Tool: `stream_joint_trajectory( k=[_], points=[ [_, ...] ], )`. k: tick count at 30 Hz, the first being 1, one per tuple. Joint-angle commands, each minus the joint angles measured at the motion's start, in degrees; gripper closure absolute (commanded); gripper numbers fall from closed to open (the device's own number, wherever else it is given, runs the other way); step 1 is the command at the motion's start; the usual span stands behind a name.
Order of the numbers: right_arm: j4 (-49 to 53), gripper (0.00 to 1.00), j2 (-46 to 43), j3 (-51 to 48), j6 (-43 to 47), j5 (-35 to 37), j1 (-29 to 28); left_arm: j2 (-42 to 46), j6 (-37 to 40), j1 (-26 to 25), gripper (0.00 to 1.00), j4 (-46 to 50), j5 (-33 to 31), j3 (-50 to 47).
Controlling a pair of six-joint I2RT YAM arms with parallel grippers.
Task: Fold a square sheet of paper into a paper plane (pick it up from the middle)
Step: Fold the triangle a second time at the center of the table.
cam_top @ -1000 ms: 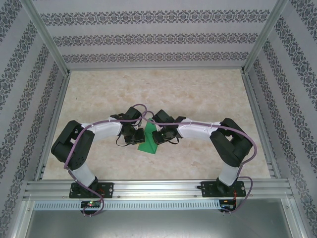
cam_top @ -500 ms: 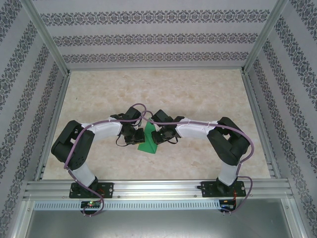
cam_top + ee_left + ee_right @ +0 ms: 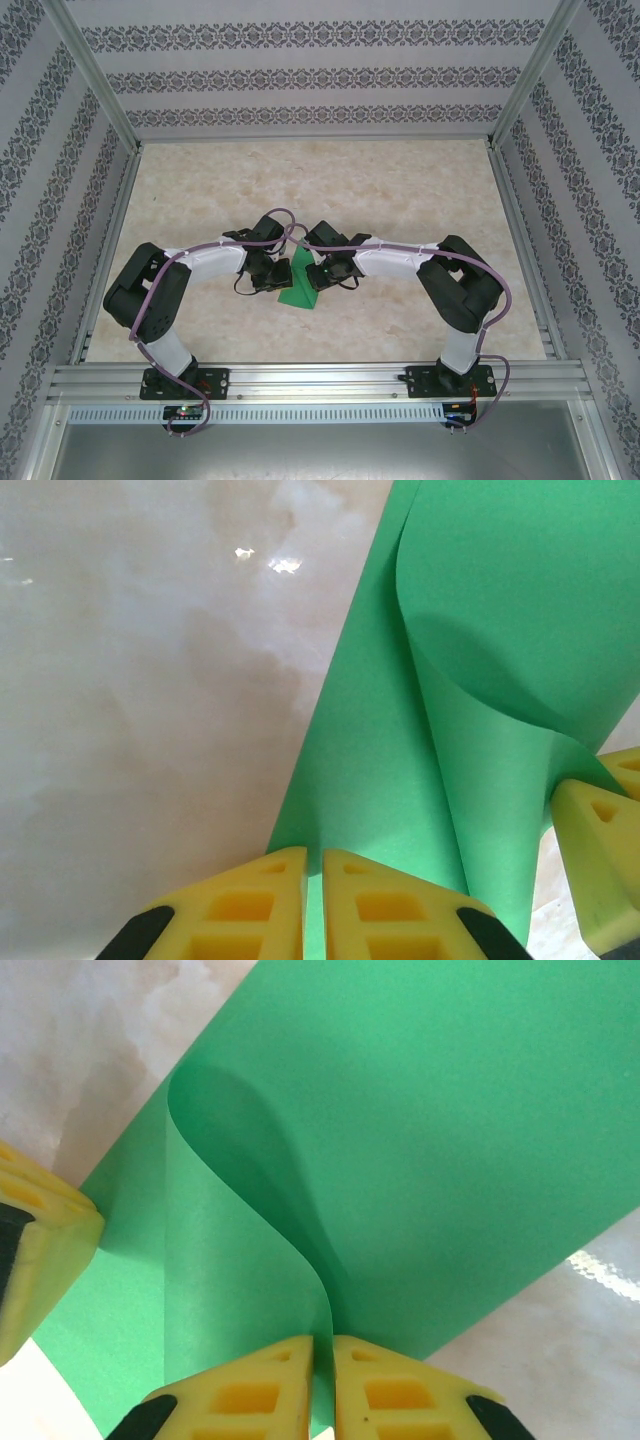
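We find the square sheet of paper [image 3: 299, 284] at the middle of the desk [image 3: 400, 190], caught between the two wrists. The left jaws rest on the sheet near one edge, a thin green strip showing between the yellow pads [image 3: 250, 910]. The right jaws are closed on a curled edge. Between the two grippers the sheet bows into a soft loop, not yet a crease.

We judge the main risk to be a tear: the paper is thin, and any pull apart by the arms would load it straight across. If the loop is pressed flat with the edges out of line, the fold would set crooked. The right pinch is narrow, so a twist could let the sheet slip free. The two sets of jaws sit very near each other, and a small misstep could knock them together.

The desk is pale, marbled and glossy, with light glinting off it, so a released sheet may slide. Walls [image 3: 320, 75] with dark floral bands close three sides, and an aluminium rail [image 3: 320, 378] runs along the near edge.
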State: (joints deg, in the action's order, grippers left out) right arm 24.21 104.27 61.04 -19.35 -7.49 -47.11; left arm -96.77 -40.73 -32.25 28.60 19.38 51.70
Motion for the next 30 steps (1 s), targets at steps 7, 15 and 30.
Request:
stream_joint_trajectory(
  k=[7, 15, 30],
  points=[
    [0.3, 0.87, -0.3, 0.4, 0.6, 0.3, 0.2, 1.6, 1.2, 0.4, 0.87, 0.9, -0.3, 0.2],
    [0.1, 0.86, 1.0, 0.8, 0.5, 0.7, 0.2, 1.8, 1.1, 0.4, 0.87, 0.9, -0.1, 0.2],
    [0.1, 0.86, 2.8, 0.5, 0.2, 0.5, 0.1, 6.2, 0.2, 0.4, 0.8, -0.4, 0.2, 1.1]
  ],
)
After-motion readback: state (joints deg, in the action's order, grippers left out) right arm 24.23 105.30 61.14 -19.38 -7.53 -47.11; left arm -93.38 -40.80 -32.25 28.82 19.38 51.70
